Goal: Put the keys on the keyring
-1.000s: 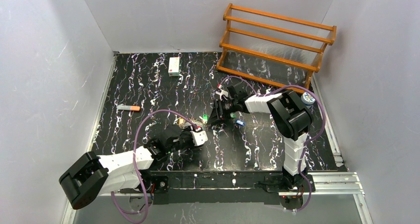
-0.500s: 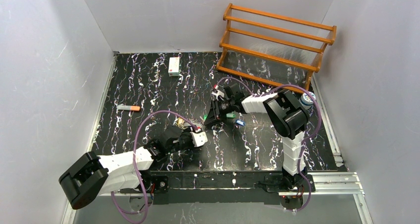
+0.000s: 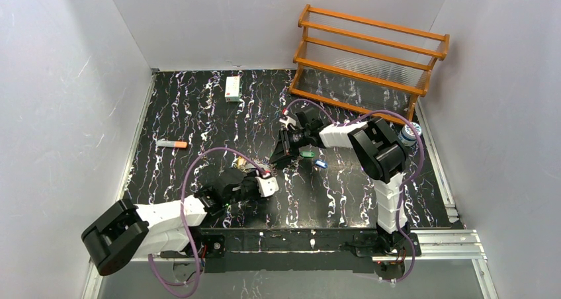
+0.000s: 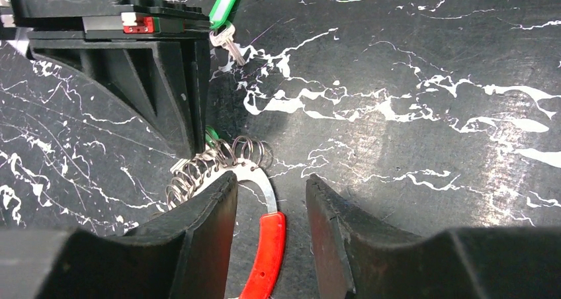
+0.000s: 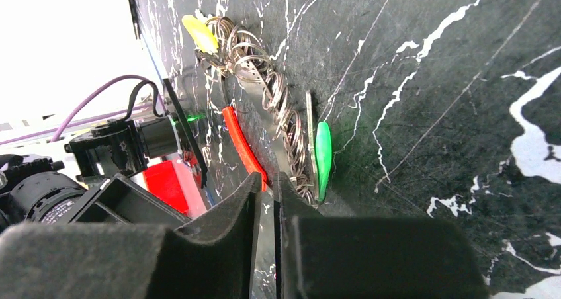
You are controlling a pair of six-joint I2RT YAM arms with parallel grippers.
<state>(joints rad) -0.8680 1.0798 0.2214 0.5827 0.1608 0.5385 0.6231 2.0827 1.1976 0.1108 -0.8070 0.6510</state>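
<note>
The keyring (image 4: 261, 180) lies on the black marbled table: a thin metal loop with a red segment (image 4: 268, 253), several small rings and coloured tags. It also shows in the top view (image 3: 248, 166) and the right wrist view (image 5: 271, 94). My left gripper (image 4: 271, 183) is open, its fingers on either side of the red segment; it also shows in the top view (image 3: 264, 176). My right gripper (image 5: 266, 175) is almost shut just over the small rings; it also shows in the top view (image 3: 275, 163). The green key (image 3: 306, 155) and the blue key (image 3: 321, 163) lie loose just right of it.
A wooden rack (image 3: 370, 54) stands at the back right. A small white box (image 3: 232, 87) lies at the back. An orange-tipped white marker (image 3: 172, 143) lies at the left. My right gripper's black body (image 4: 126, 67) stands close ahead of the left fingers.
My right gripper has moved slightly left. The left gripper has barely shifted. The green and blue keys lie where they were.
</note>
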